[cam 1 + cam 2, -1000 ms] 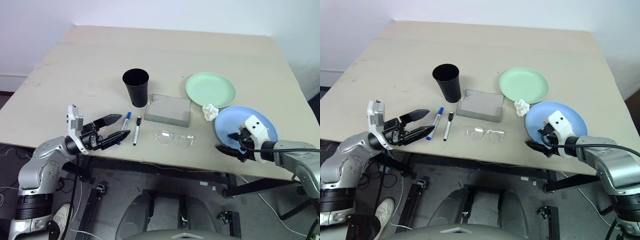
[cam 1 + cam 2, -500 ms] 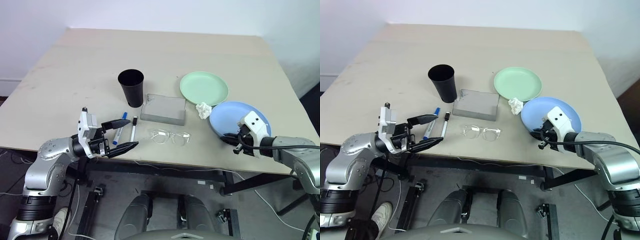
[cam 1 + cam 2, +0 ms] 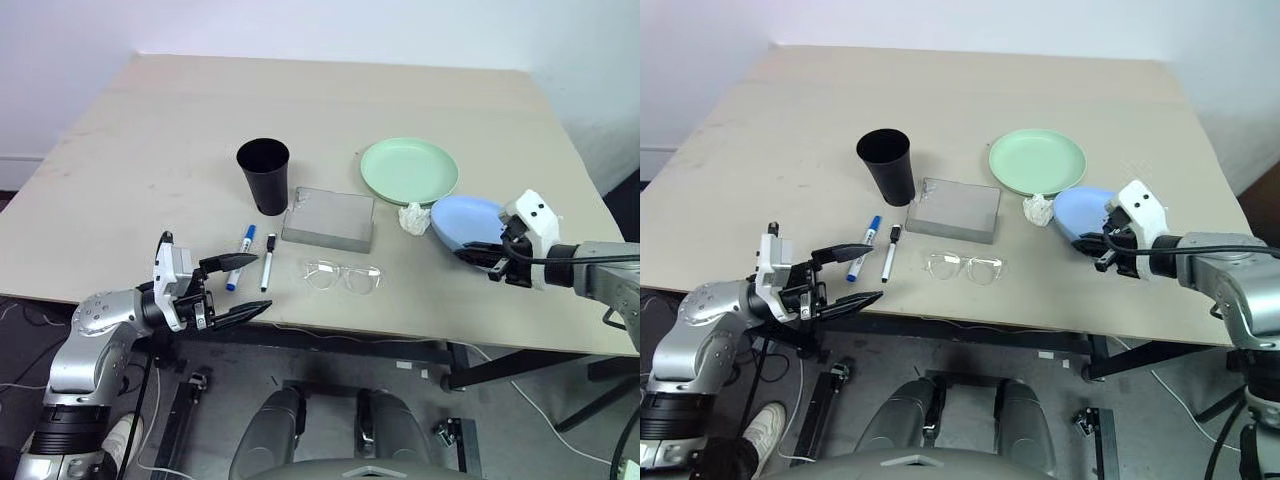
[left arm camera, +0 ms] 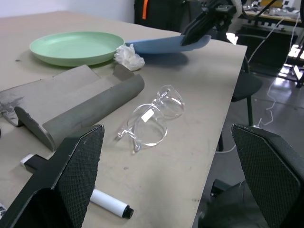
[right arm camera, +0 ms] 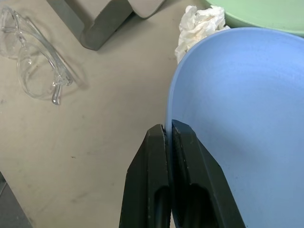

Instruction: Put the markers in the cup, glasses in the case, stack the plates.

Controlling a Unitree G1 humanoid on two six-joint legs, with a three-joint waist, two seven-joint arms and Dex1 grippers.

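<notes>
I am now holding the light blue plate (image 3: 466, 218) up off the table (image 3: 300, 110), tilted, near the table's right edge and just short of the mint green plate (image 3: 409, 170); half a second ago it was lying flat there. My right gripper (image 5: 167, 135) is pinching its near rim, both black fingers pressed shut on the edge, where a second ago they were standing apart around it. That means the stacking step is under way: I judge the next move is carrying the blue plate over the green one and setting it down. The crumpled white paper (image 3: 414, 218) is sitting between the two plates, touching neither the case nor the glasses, and I am watching that the plate does not drag it along. Toward the middle of the table, the grey case (image 3: 328, 219) is lying open with the clear glasses (image 3: 345, 275) in front of it, nearer the front edge. The blue-capped marker (image 3: 238, 257) and the black-capped marker (image 3: 268, 261) are lying side by side in front of the black cup (image 3: 264, 175), untouched. My left gripper (image 3: 236, 286) is hovering at the front edge by the markers, fingers spread wide and empty.
</notes>
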